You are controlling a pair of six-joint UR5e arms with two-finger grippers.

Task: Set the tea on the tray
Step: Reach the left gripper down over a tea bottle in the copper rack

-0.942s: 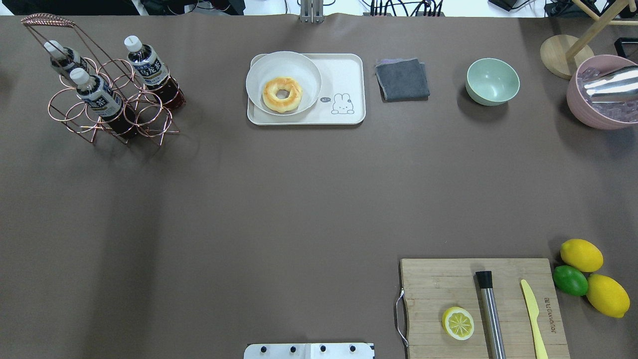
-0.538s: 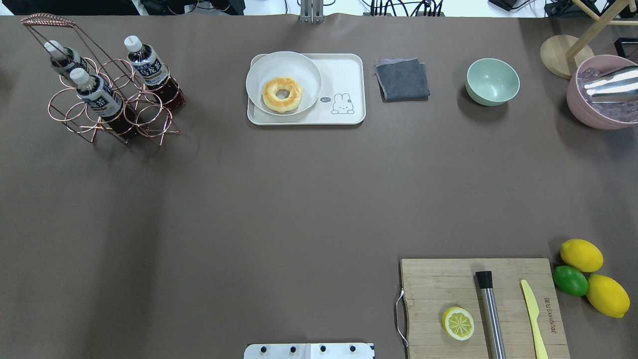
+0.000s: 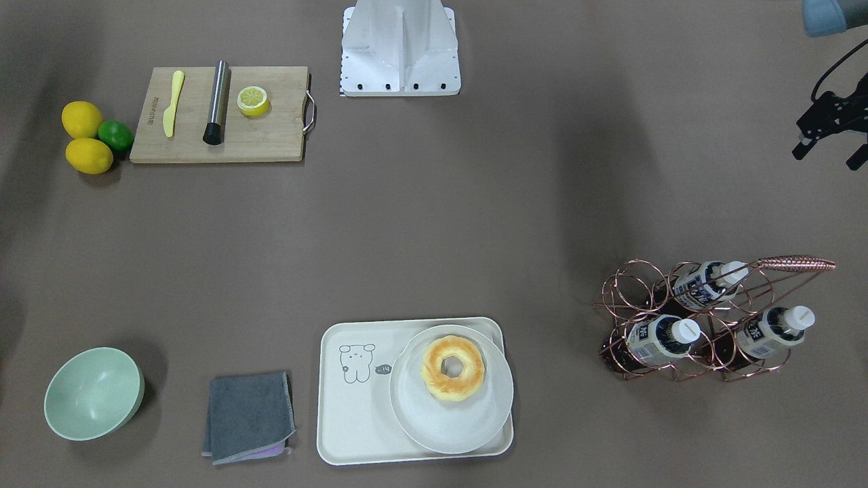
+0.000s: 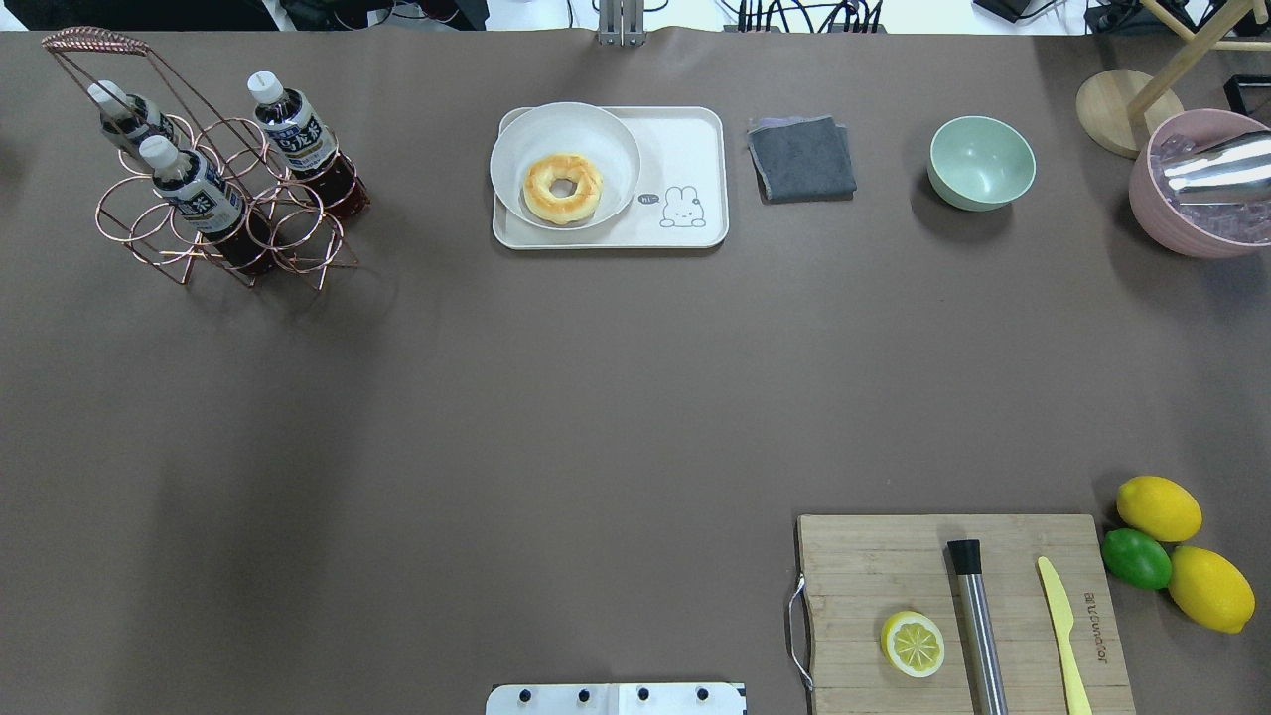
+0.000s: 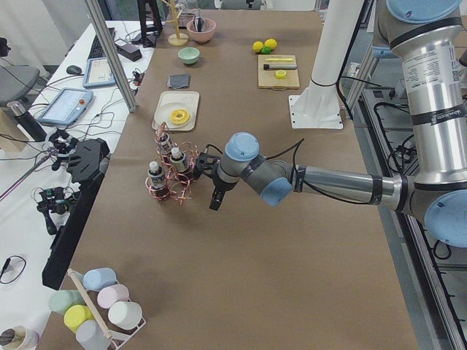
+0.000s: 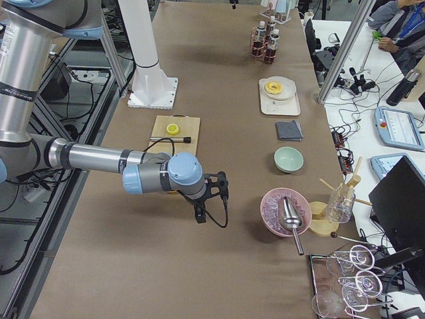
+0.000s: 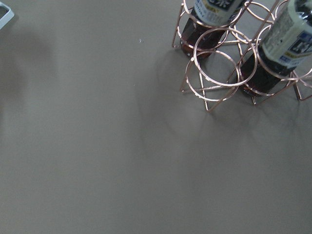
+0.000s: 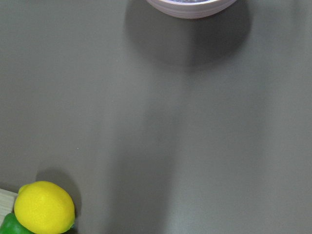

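While tea (image 4: 298, 134) was found standing in wire rack (image 3: 793, 263), well apart from tray (image 4: 685, 149), approach was judged in hand; left gripper (image 3: 827, 157) was seen spread, empty, short of rack; right gripper (image 6: 212, 196): seen open; grip on bottle, lift clear of rings judged needed next.

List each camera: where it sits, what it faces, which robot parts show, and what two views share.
Front-facing: across the table, looking steeply down; base plate and left gripper show.
Overhead: behind the robot, looking forward and down; only the base plate.
Exterior left: table end; left arm near.
Exterior right: opposite end; right arm near.
Left wrist: down on the copper rack of tea; no body.
Right wrist: down on a lemon; no body.
Front-facing and overhead share the tray.
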